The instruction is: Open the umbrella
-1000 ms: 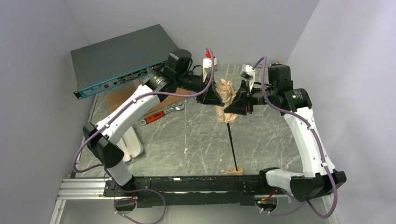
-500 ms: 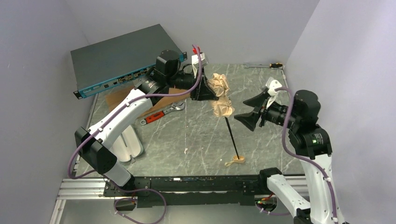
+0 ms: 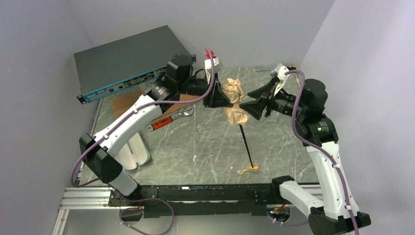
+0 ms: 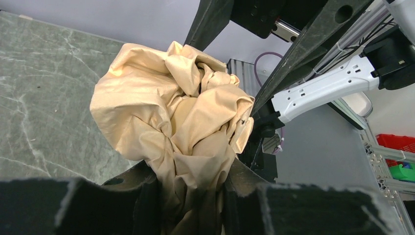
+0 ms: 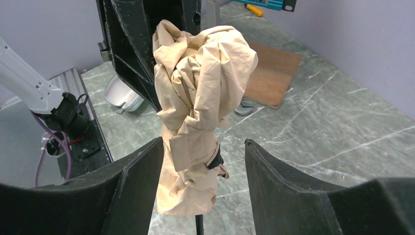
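Right now my left gripper [image 4: 192, 193] pinches the bunched tan canopy of the umbrella [image 4: 171, 107], while my right gripper [image 5: 203, 156] sits spread wide, one finger either side of that fabric bundle.

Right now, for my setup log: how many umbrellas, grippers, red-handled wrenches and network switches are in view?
umbrella: 1
grippers, the left gripper and the right gripper: 2
red-handled wrench: 1
network switch: 1
total: 5
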You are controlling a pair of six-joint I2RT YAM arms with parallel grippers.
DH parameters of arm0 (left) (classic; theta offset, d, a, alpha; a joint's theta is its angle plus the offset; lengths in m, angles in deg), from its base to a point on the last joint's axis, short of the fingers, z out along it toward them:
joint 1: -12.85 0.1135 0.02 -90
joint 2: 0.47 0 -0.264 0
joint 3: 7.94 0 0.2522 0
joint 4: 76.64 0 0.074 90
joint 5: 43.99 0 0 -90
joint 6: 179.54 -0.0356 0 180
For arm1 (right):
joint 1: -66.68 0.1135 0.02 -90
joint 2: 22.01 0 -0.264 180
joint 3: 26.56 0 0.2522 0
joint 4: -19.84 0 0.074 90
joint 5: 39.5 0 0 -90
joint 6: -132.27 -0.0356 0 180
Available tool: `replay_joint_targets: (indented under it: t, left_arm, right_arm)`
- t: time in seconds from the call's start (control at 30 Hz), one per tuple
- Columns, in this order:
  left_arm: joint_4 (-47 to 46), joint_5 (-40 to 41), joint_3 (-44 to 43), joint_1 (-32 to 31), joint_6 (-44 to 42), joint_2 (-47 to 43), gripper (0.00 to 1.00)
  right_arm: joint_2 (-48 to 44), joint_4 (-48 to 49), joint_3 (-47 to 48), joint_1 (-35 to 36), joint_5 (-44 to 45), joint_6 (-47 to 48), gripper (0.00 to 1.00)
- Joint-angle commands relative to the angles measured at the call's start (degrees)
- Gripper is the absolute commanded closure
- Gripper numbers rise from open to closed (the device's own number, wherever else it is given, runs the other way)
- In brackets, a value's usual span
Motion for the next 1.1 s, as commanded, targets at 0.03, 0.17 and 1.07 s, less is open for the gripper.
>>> replay_joint_targets:
  t: [0.03,0.17,1.07]
  left_arm:
    - [-4.7,-0.7,-1.3,-0.7,1.0,-2.1,1.00]
    - [-4.8,-1.3,-1.1,-1.0,0.6,-2.3,1.00]
    - [-4.0,-9.4,1.3,-4.2,-8.7,-3.9,1.00]
  right_arm:
    - [0.2,3.6,0.8,1.5,-0.2,-0.6,0.41]
    - [0.3,1.6,0.7,1.9,1.4,2.1,0.56]
    - [4.4,4.0,-2.0,1.8,20.6,10.5,1.00]
